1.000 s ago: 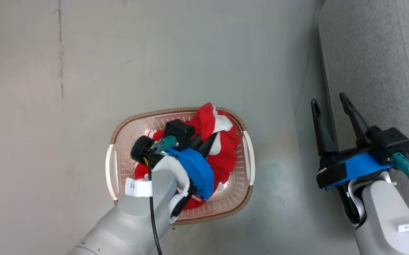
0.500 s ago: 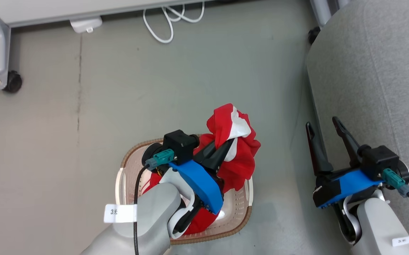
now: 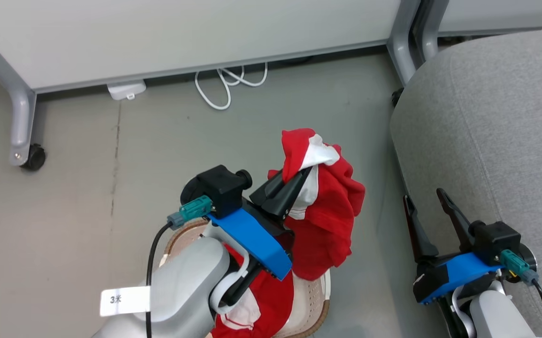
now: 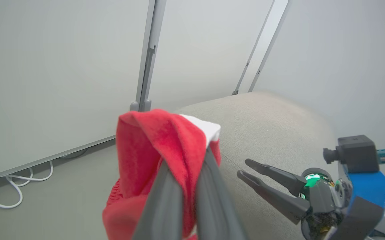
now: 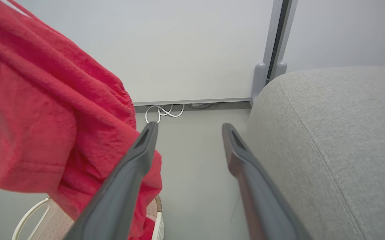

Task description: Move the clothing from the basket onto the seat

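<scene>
My left gripper point(image 3: 301, 174) is shut on a red garment with a white panel point(image 3: 327, 220), held up above the basket point(image 3: 315, 305); in the left wrist view the cloth point(image 4: 152, 146) drapes over the closed gripper point(image 4: 187, 160). More red clothing point(image 3: 261, 305) lies in the cream basket under my left forearm. The grey seat point(image 3: 496, 131) fills the right side. My right gripper point(image 3: 423, 199) stands open beside the seat's edge, nothing between its fingers point(image 5: 144, 143). The hanging garment point(image 5: 45, 116) and basket rim point(image 5: 157, 220) appear at the left of the right wrist view.
A pale panel on grey legs with a black castor point(image 3: 34, 157) runs along the back. A white cable point(image 3: 226, 89) loops on the floor beneath it. Another grey leg point(image 3: 400, 47) stands by the seat's rounded corner. Bare grey floor lies left of the basket.
The left gripper has lifted the red garment out of the basket and higher. The head camera has tilted up, bringing the panel, cable and more of the seat into view.
</scene>
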You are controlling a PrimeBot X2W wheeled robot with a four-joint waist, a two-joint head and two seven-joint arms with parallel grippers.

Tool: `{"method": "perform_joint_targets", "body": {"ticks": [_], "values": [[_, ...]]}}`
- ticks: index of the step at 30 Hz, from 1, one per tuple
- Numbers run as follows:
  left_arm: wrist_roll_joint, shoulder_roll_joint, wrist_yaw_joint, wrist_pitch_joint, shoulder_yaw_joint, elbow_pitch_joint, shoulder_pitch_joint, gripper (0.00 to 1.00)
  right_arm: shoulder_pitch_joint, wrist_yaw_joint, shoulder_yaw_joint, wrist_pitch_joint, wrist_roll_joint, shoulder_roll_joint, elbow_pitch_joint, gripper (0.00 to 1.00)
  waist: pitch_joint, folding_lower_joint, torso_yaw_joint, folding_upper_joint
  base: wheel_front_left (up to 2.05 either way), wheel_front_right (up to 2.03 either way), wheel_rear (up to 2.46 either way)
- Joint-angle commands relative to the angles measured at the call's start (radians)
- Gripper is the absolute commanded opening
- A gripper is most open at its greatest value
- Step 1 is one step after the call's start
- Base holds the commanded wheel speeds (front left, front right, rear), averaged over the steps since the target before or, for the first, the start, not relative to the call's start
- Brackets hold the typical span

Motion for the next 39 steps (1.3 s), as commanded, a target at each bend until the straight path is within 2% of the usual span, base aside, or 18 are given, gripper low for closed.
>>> {"method": "perform_joint_targets", "body": {"ticks": [1, 13, 29, 33, 39], "values": [[0.011, 0.006, -0.002, -0.005, 0.008, -0.015, 0.011, 0.00, 0.018, 0.000, -0.002, -0.004, 0.004, 0.005, 0.003, 1.00, -0.020, 0.0001, -0.004, -0.0001, 0.00, 0.00, 0.00], [0.049, 0.034, -0.002, -0.005, 0.023, -0.075, -0.017, 0.00, 0.074, 0.000, -0.018, -0.004, 0.001, 0.015, 0.015, 1.00, -0.107, 0.0001, -0.003, -0.0001, 0.00, 0.00, 0.00], [0.056, 0.046, -0.002, -0.005, 0.012, -0.086, -0.043, 0.00, 0.109, 0.000, -0.024, -0.004, -0.007, 0.029, -0.003, 1.00, -0.159, 0.0001, -0.005, -0.0001, 0.00, 0.00, 0.00], [0.060, 0.049, -0.002, -0.005, 0.007, -0.085, -0.043, 0.00, 0.110, 0.000, -0.001, -0.004, -0.018, 0.033, -0.035, 1.00, -0.162, 0.0001, -0.004, -0.0001, 0.00, 0.00, 0.00], [0.067, 0.049, -0.002, -0.005, 0.005, -0.075, -0.048, 0.00, 0.092, 0.000, 0.096, -0.004, -0.022, -0.001, -0.105, 1.00, -0.161, 0.0001, -0.003, -0.0001, 0.00, 0.00, 0.00]]}}
